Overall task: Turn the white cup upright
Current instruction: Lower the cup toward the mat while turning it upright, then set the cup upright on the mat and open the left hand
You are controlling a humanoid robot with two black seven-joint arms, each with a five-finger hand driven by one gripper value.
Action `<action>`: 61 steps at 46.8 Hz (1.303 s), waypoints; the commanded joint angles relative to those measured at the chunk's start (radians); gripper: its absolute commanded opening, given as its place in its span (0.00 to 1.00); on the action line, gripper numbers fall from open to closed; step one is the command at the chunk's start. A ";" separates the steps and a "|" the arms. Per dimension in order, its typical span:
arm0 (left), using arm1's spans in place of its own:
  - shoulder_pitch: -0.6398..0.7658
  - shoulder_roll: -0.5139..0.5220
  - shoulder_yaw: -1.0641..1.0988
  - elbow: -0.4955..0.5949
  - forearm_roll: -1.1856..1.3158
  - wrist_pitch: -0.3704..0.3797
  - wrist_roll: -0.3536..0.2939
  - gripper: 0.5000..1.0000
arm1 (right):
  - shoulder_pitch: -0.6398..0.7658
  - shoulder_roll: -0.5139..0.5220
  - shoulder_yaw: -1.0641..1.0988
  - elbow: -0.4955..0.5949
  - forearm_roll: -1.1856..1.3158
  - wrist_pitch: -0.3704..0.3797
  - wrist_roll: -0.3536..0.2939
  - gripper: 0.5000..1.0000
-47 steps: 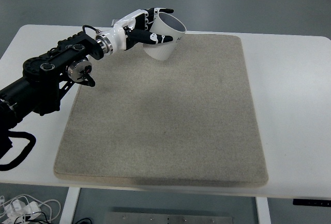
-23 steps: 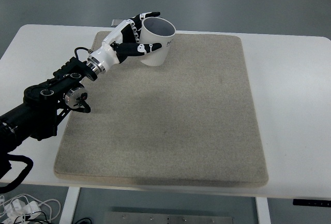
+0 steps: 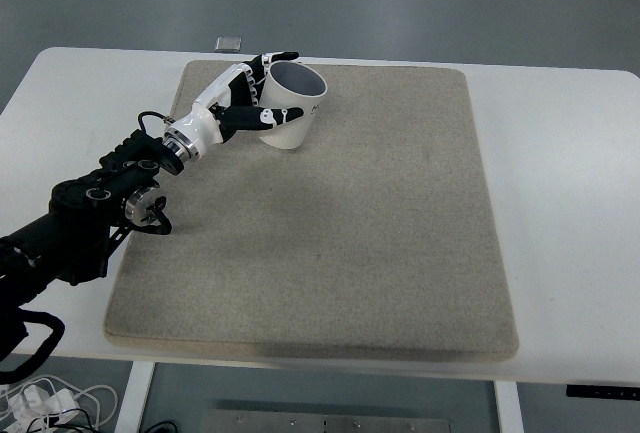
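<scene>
Top view: left hand [image 3: 248, 100] grips the white cup [image 3: 289, 105] near the back edge of the beige mat [image 3: 400, 233], thumb and fingers wrapping its wall. Mouth faces up, base apparently touching the mat, so uprighting looks nearly finished.

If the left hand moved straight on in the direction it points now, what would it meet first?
The left hand already grips the white cup. Beyond the cup, only mat seems to lie ahead, though depth is unclear.

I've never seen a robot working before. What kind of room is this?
Probably a lab or test room: a plain white table with a beige mat, one white cup, and loose cables on a bare floor.
</scene>
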 commanded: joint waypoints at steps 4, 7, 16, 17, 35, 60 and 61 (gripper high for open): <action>0.000 -0.002 0.020 0.000 0.016 0.015 0.000 0.14 | 0.000 0.000 0.000 0.000 0.000 0.000 0.000 0.90; 0.000 -0.003 0.036 0.000 0.016 0.022 0.000 0.18 | 0.000 0.000 0.000 0.000 0.000 0.000 0.000 0.90; 0.002 -0.011 0.040 0.002 0.015 0.037 0.000 0.44 | 0.000 0.000 0.000 0.000 0.000 0.000 0.000 0.90; 0.002 -0.012 0.040 0.002 0.015 0.037 0.000 0.50 | 0.000 0.000 0.000 0.000 0.000 0.000 0.000 0.90; 0.026 -0.032 0.042 0.002 0.015 0.039 0.000 0.98 | 0.000 0.000 0.000 0.000 0.000 0.000 0.000 0.90; 0.023 -0.018 0.028 -0.043 0.013 0.034 0.000 0.99 | 0.000 0.000 0.000 0.000 0.000 0.000 0.000 0.90; 0.021 -0.017 0.028 -0.048 0.013 0.034 0.000 0.99 | 0.000 0.000 0.000 0.000 0.000 0.000 0.000 0.90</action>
